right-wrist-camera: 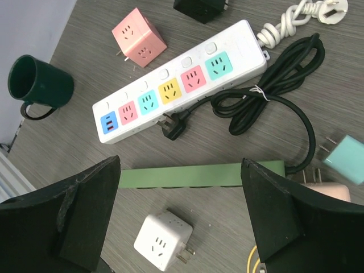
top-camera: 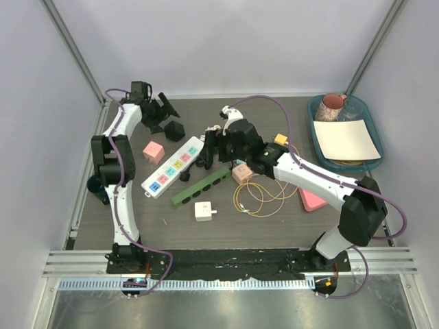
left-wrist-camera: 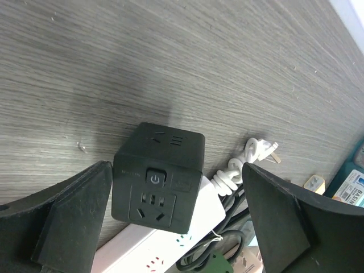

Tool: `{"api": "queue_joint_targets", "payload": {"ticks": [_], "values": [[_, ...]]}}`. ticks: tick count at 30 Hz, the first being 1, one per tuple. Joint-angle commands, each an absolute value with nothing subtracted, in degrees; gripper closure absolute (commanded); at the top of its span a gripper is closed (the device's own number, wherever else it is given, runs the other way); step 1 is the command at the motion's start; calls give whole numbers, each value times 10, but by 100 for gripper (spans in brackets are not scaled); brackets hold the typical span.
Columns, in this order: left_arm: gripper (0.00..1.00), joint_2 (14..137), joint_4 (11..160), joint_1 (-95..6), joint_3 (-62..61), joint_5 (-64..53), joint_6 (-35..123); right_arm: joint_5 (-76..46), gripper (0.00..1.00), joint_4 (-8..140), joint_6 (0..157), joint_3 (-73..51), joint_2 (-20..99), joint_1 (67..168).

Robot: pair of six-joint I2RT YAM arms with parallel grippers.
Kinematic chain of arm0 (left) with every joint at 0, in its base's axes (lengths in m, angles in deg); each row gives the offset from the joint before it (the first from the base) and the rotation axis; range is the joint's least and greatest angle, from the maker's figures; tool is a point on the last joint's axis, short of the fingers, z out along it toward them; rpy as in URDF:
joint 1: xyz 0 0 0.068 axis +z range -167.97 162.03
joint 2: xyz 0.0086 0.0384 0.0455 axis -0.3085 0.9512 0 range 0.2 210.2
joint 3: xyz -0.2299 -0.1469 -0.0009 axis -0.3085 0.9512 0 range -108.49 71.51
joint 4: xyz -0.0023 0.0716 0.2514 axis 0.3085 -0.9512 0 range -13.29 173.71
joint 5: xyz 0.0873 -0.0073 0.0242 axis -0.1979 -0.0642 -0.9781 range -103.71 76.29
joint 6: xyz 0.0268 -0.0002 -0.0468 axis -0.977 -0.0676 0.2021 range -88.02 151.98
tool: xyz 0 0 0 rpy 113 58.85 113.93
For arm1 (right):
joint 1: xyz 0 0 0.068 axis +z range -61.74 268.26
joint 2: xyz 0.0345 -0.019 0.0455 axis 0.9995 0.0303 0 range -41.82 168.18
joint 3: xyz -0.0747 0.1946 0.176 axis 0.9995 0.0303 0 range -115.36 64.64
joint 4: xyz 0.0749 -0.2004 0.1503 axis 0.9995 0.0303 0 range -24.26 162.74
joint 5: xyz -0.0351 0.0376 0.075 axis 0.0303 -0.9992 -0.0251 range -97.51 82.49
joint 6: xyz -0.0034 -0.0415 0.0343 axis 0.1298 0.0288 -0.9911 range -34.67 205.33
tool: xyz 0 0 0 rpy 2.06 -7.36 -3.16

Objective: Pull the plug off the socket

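I'm watching the plug, since the coming move turns on where it lies from my right gripper. In the right wrist view it lies flat on the table, just beside the near edge of the white strip and level with the yellow socket. As far as I can judge, its pins sit in no socket, and all five coloured sockets show bare. Its cable leads off right into a loose coil.

The right gripper hangs above the green strip with its jaws spread wide and nothing between them. From above, the plug is to its left and a little nearer, close by. The white strip's long axis runs from near-left to far-right. The plug's body lies slantwise to that edge, so I'd expect to turn the wrist before closing across it.

The left gripper is at the far left, jaws wide on either side of the black cube and touching neither side that I can see. The cube stands by the white strip's far end, with no plug in the faces I can see. That puts the left arm well apart from the plug and the right arm clearly nearer. To my eye the plug is already off, and any further pull belongs to the right.
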State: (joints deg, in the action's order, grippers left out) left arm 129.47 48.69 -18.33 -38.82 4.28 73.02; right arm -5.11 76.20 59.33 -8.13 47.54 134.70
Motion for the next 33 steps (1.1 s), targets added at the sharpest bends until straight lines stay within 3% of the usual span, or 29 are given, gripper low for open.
{"api": "queue_joint_targets", "payload": {"ticks": [1,8,15,18,23,26,33], "values": [[0,1240,440,-182,-455,1,700,-34,6,782,609,-86,417,1349],[0,1120,385,-197,-414,-119,630,18,2,794,595,-8,310,1349],[0,893,459,-335,-192,-170,497,73,0,822,563,70,172,1349],[0,798,501,-389,-100,-121,493,82,0,825,539,113,113,1349],[0,651,664,-399,66,23,526,159,0,866,484,164,27,1349],[0,580,730,-399,167,41,519,193,0,890,473,183,-17,1349],[0,544,727,-402,207,71,533,231,0,891,481,188,-75,1349]]}}
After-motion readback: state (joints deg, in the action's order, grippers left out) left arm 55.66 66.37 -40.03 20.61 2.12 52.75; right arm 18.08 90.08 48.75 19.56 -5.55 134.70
